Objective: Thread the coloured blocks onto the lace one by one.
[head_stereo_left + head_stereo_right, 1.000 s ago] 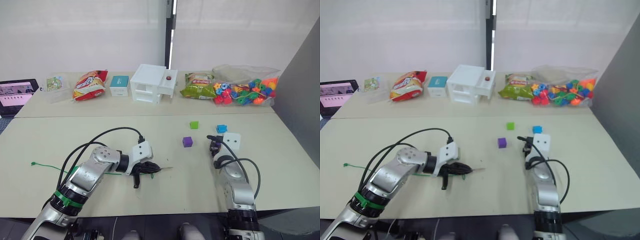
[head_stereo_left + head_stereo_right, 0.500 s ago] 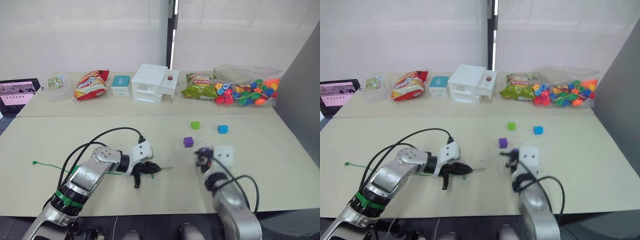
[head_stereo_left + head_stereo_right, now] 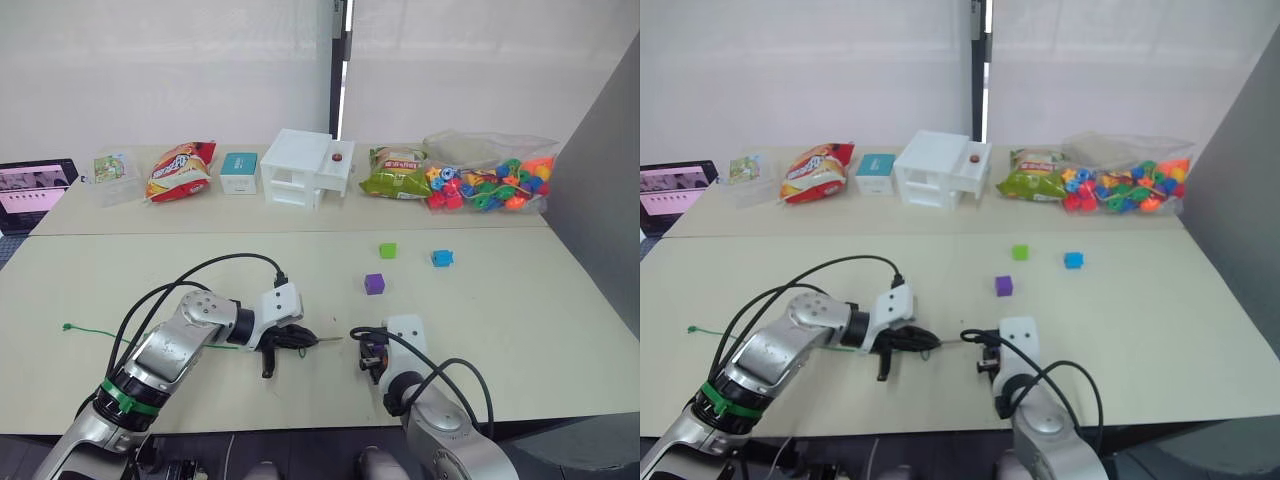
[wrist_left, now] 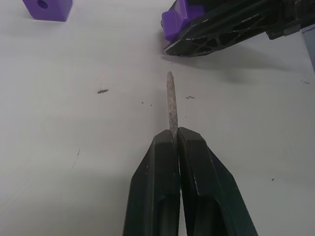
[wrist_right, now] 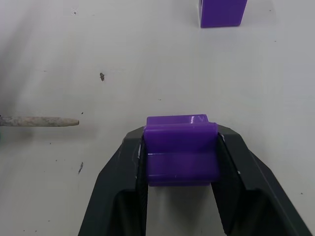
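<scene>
While the green lace (image 3: 95,331) trails across the left of the near table (image 3: 560,330), its knotted tail lying far to the left, the left gripper (image 4: 175,142) is clamped on the cord with its fingers pressed together and the stiff pale tip (image 4: 170,101) sticking out past them. Just right of that tip, close but not touching, the right gripper (image 5: 179,147) grips a purple block (image 5: 181,153) squeezed between its two fingers. Farther back lie a second purple block (image 3: 374,284), a light green block (image 3: 388,250) and a blue block (image 3: 442,258), each apart from the others. A laptop stands off the table's left edge; on the far table, left to right, stand a clear box (image 3: 113,175), a red snack bag (image 3: 180,170), a teal box (image 3: 238,172), a white drawer unit (image 3: 305,168) with a small red thing on top, a green snack bag (image 3: 395,172), and a clear bag of mixed beads (image 3: 490,175).
</scene>
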Robot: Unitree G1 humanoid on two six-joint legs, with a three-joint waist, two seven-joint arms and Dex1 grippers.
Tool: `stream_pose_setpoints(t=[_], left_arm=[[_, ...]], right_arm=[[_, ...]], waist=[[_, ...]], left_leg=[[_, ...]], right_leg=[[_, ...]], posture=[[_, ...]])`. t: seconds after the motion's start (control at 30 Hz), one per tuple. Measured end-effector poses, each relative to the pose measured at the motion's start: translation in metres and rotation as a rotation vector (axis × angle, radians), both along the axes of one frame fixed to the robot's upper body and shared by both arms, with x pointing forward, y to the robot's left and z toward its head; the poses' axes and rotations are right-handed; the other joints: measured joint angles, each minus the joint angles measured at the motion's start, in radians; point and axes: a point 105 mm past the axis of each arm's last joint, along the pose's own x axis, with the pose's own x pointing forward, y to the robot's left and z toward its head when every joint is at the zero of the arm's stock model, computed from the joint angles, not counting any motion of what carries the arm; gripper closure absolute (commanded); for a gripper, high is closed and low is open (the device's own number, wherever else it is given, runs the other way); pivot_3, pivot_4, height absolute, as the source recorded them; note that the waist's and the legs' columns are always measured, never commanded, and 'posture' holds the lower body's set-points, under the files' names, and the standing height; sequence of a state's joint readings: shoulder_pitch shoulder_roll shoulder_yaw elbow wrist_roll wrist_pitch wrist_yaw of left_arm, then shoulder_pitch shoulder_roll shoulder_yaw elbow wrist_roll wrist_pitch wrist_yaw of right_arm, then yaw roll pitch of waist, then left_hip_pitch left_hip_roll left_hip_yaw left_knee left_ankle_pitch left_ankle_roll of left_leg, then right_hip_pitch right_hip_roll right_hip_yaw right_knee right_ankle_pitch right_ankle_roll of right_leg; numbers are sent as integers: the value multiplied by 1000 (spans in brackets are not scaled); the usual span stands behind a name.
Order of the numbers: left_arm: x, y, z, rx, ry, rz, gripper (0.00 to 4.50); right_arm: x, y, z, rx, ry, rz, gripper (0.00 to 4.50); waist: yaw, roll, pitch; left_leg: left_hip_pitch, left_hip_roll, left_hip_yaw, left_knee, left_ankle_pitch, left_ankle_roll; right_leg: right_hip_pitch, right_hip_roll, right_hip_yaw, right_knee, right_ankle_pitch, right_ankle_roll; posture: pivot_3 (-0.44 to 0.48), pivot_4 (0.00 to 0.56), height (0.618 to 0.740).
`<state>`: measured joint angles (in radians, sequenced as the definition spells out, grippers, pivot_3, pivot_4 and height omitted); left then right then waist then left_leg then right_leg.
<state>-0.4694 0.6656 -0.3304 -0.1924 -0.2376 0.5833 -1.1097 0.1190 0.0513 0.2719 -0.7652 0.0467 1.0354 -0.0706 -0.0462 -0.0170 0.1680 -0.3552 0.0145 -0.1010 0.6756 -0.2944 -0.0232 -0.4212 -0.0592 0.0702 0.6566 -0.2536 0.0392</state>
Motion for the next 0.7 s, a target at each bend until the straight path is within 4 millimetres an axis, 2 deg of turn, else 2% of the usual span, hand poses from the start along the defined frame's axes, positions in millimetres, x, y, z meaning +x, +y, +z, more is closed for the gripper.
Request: stream_pose_setpoints(t=[0.03, 0.17, 0.23, 0.27, 0.37, 0.5, 0.6, 0.7], left_arm=[[0, 0, 0, 1, 2, 1, 4500], [-1, 0, 0, 2, 4, 2, 4500], [-1, 0, 0, 2, 3, 2, 4500], [0, 0, 0, 2, 3, 3, 4500], [0, 0, 0, -1, 0, 8, 4500], [0, 0, -4, -8, 4, 25, 4500], [-1, 0, -5, -10, 5, 29, 4500], [-3, 0, -4, -14, -3, 33, 4500]], right_arm=[[0, 0, 0, 0, 0, 0, 2242], [2, 1, 3, 16, -10, 29, 951], [3, -4, 12, 10, -43, 67, 219], [5, -8, 22, -1, -81, 88, 25], [6, -16, 46, -40, -169, 201, 25], [-1, -25, 71, -97, -209, 517, 25], [-6, -28, 74, -125, -161, 741, 25], [0, -33, 73, -142, -100, 925, 25]], waist=[[0, 0, 0], [0, 0, 0], [1, 0, 0], [1, 0, 0], [2, 0, 0], [2, -1, 0], [2, -1, 1], [0, -1, 1]], left_leg=[[0, 0, 0, 0, 0, 0], [-1, 0, 0, 0, 0, 0], [-1, 0, 0, 1, 0, 0], [-2, 0, 0, 1, 0, 0], [-1, 0, 0, 1, 0, 0], [-1, 0, 0, 1, 0, 0], [-1, 0, 0, 0, 0, 1], [-1, 0, 1, 1, 0, 1]], right_leg=[[0, 0, 0, 0, 0, 0], [0, 0, 0, 0, 0, 0], [-1, 0, 0, 0, 0, 0], [0, 0, 0, 0, 0, 0], [0, 0, 0, 0, 0, 0], [1, 0, -1, -2, 0, 0], [1, 0, -1, -2, 0, 0], [2, 0, 0, -3, 0, 0]], posture=[[0, 150, 740], [0, 150, 740], [0, 150, 740], [0, 150, 740], [0, 150, 740], [0, 150, 740], [0, 150, 740], [0, 150, 740]])
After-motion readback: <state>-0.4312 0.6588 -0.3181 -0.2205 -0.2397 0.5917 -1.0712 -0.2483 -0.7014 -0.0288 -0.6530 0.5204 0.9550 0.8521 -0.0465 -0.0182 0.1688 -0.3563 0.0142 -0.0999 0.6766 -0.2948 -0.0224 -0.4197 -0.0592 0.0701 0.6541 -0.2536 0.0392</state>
